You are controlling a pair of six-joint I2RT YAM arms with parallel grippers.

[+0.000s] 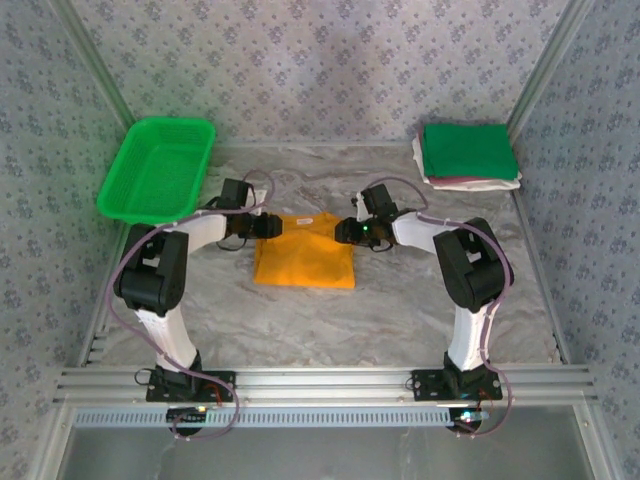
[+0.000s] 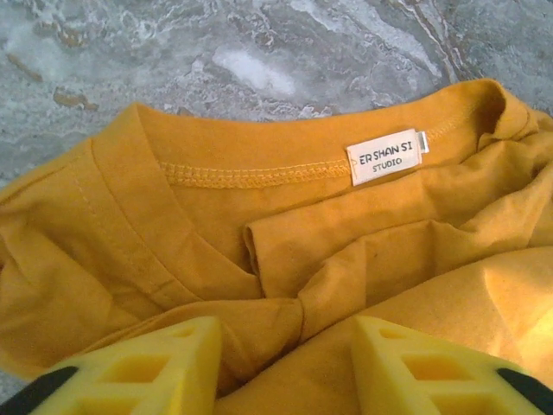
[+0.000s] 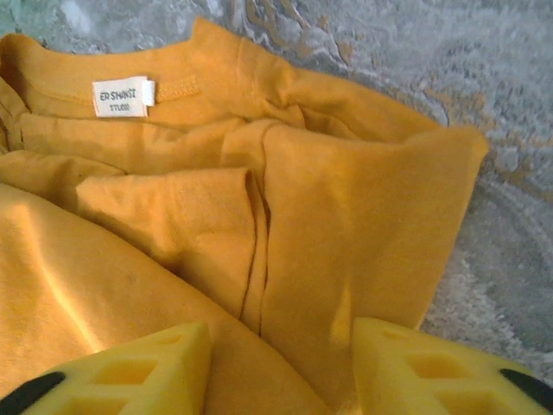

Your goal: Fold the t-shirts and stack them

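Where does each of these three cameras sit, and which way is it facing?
Top external: high behind both arms, looking down on the table and orange-yellow t-shirt.
Left wrist: above the left gripper, facing the shirt collar; yellow fingers show.
Right wrist: above the right gripper, facing a folded side; yellow fingers show.
Shared: both wrist views catch the neck label.

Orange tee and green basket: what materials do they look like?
Orange tee: soft knit cloth, probably cotton jersey, matte. It creases and bunches, with a stitched neckline and a sewn label. Green basket: likely rigid moulded plastic, going by the regular open mesh and solid rim.
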